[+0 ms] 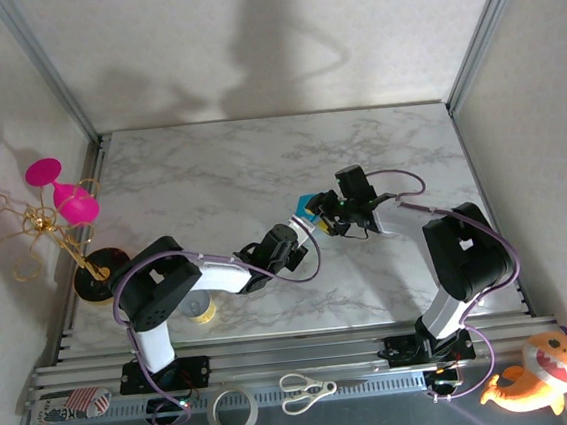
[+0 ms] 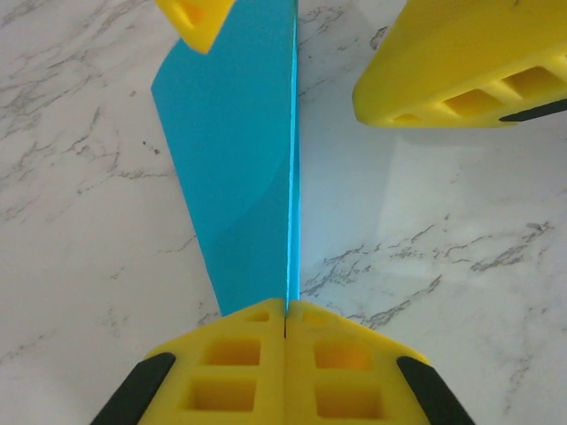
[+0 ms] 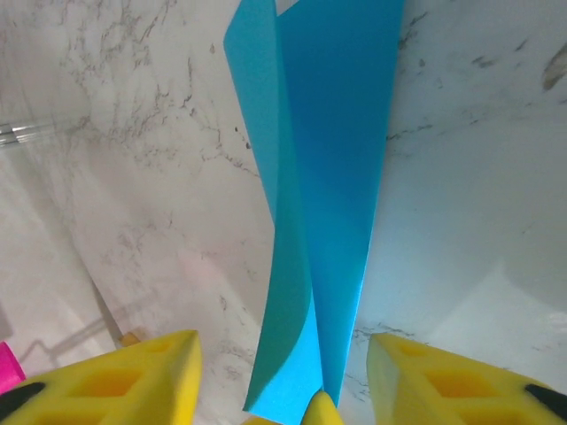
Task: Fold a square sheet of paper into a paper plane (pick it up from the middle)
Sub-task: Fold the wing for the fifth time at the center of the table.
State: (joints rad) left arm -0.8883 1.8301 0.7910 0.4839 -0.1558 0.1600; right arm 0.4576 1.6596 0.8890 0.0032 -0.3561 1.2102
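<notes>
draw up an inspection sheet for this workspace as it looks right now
surface: marble-pattern table, bare parts look clean
job's things: teal-blue paper sheet, folded double, held on edge over the table
clutter: yellow can on the table's near left; white tape roll, scissors and orange plush fish in front of the table
grippers: left pincer shut on the sheet; right pincer open, one finger either side of the sheet
cables: purple cables run along both arms, none across the sheet
surroundings: white walls; pink-and-gold ornament at the left edge
</notes>
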